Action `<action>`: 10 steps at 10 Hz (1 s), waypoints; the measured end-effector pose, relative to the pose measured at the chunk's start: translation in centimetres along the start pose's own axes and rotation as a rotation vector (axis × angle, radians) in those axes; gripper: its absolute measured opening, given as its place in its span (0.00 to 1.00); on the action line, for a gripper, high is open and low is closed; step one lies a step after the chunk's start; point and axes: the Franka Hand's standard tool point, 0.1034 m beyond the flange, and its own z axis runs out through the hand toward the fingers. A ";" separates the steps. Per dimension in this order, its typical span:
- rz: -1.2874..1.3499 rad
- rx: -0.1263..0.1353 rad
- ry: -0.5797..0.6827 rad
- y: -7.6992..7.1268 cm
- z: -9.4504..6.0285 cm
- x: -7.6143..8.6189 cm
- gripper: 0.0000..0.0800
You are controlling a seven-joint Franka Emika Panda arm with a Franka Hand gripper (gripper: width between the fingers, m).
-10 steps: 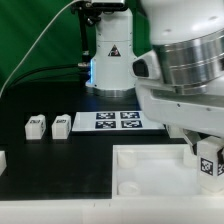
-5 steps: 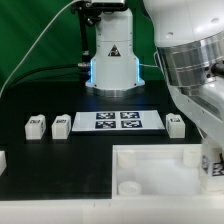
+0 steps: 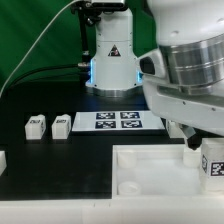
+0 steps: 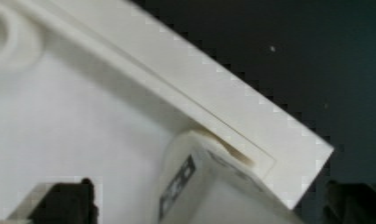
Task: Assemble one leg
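Observation:
A white leg [image 3: 212, 163] with a black-and-white tag stands at the near right corner of the large white tray-like piece [image 3: 150, 170]. My gripper [image 3: 208, 150] is over it. In the wrist view the leg [image 4: 199, 185] rises from a round corner socket [image 4: 224, 152]. It stands between my two dark fingers [image 4: 60, 203], which are spread wide with a gap on at least one side, so my gripper [image 4: 206, 205] is open around it. Two more legs [image 3: 36, 126] [image 3: 62, 125] stand at the exterior view's left.
The marker board [image 3: 110, 121] lies behind the tray-like piece. Another white part [image 3: 2, 158] shows at the exterior view's left edge. The white base of my arm is at the back. My arm hides the table at the exterior view's right.
My arm has opened its gripper over the corner leg. Half a second ago it uncovered a leg beside the marker board, and it hides that leg again. The corner leg has stayed in place.

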 end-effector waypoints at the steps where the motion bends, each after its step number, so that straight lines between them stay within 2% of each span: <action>1: -0.042 0.003 0.001 0.1 0.2 0.1 0.81; 3: -0.256 -0.008 0.007 0.2 0.2 0.2 0.81; 4: -0.458 -0.049 0.044 -0.1 0.2 0.1 0.81; 5: -0.631 -0.074 0.073 -0.6 0.2 0.0 0.81; 6: -0.803 -0.072 0.087 -0.8 0.3 0.4 0.81; 7: -0.752 -0.067 0.085 -0.8 0.4 0.4 0.81; 8: -0.753 -0.067 0.085 -0.8 0.4 0.4 0.62; 9: -0.729 -0.063 0.085 -0.8 0.4 0.4 0.62; 10: -0.584 -0.051 0.085 -0.8 0.4 0.3 0.44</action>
